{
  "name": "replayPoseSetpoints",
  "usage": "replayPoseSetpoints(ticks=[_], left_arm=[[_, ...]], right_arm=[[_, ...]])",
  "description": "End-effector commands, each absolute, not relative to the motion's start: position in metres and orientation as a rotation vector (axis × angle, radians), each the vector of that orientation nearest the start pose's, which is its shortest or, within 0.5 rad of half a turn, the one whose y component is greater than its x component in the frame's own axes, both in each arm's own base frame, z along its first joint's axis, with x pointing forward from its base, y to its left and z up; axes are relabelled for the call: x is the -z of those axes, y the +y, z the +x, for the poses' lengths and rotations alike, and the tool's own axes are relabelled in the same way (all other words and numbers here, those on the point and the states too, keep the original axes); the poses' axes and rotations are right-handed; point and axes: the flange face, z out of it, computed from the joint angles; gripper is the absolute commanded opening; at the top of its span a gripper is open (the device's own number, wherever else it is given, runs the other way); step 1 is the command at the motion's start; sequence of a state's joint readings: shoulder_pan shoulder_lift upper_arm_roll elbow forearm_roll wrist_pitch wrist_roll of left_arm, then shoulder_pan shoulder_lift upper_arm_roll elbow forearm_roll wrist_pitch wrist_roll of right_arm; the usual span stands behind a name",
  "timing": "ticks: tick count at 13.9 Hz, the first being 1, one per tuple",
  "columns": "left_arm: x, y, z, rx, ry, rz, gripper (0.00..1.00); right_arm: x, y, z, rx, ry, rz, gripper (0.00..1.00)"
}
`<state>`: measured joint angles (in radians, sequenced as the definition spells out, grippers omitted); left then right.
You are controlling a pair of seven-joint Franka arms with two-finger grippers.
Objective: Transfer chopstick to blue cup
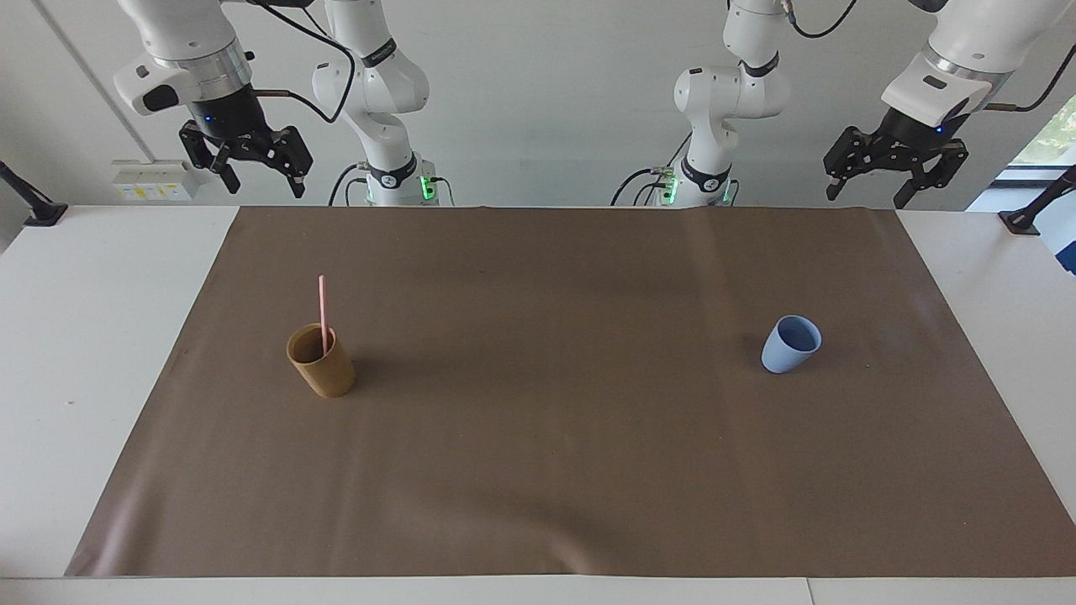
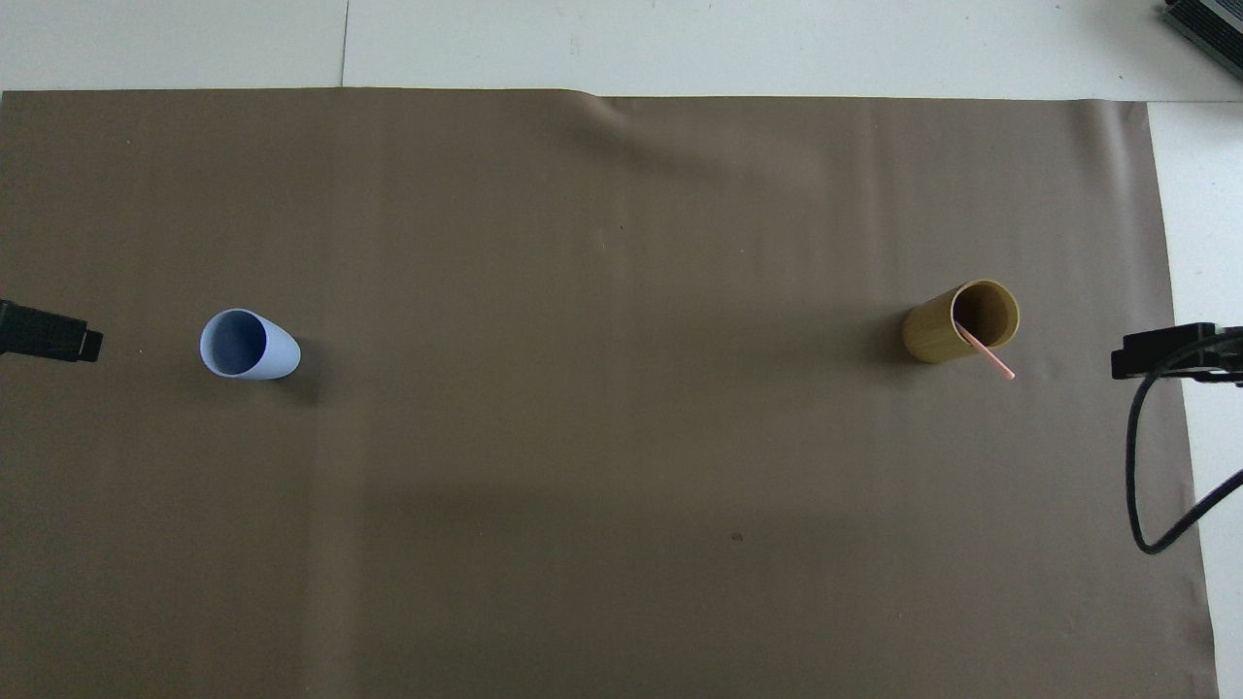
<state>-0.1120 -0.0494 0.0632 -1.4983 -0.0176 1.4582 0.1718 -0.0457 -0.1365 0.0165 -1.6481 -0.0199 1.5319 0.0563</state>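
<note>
On the brown mat [image 1: 546,437] that covers most of the table [image 1: 92,336], two cups stand well apart. Toward the right arm's end stands the brown cup [image 1: 322,363], upright, and the chopstick [image 1: 322,311] stands in it, its lower end inside the cup and its upper end rising well above the rim. From overhead the chopstick [image 2: 989,354] leans on the rim of the brown cup [image 2: 947,330] on the side nearer to the robots. Toward the left arm's end stands the blue cup [image 1: 790,344], upright with nothing in it, about as far from the robots as the brown cup; from overhead the blue cup [image 2: 245,345] shows its bare inside.

Both arms wait, raised. The right gripper [image 1: 258,178] hangs high over the brown cup's end of the table, about midway front to back, its fingers spread apart and holding nothing. The left gripper [image 1: 866,190] hangs high over the blue cup's end, also about midway front to back, its fingers also apart and holding nothing.
</note>
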Motion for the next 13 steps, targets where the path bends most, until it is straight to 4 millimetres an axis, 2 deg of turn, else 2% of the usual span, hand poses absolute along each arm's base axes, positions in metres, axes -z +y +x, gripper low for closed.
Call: replayPoseSetpoints(ticks=[1, 10, 11, 13], left_arm=[[-0.678, -0.025, 0.525, 0.010, 0.330, -3.128, 1.00], [-0.678, -0.026, 0.525, 0.010, 0.326, -3.129, 1.00], [-0.679, -0.035, 0.525, 0.019, 0.359, -3.125, 1.00], [-0.677, -0.036, 0.523, 0.015, 0.357, -3.127, 1.00]], right_arm=[[-0.658, -0.016, 0.500, 0.048, 0.160, -3.140, 1.00], [-0.658, -0.018, 0.500, 0.060, 0.164, -3.139, 1.00], [-0.658, -0.018, 0.500, 0.060, 0.164, -3.139, 1.00], [-0.656, -0.017, 0.502, 0.055, 0.162, -3.138, 1.00]])
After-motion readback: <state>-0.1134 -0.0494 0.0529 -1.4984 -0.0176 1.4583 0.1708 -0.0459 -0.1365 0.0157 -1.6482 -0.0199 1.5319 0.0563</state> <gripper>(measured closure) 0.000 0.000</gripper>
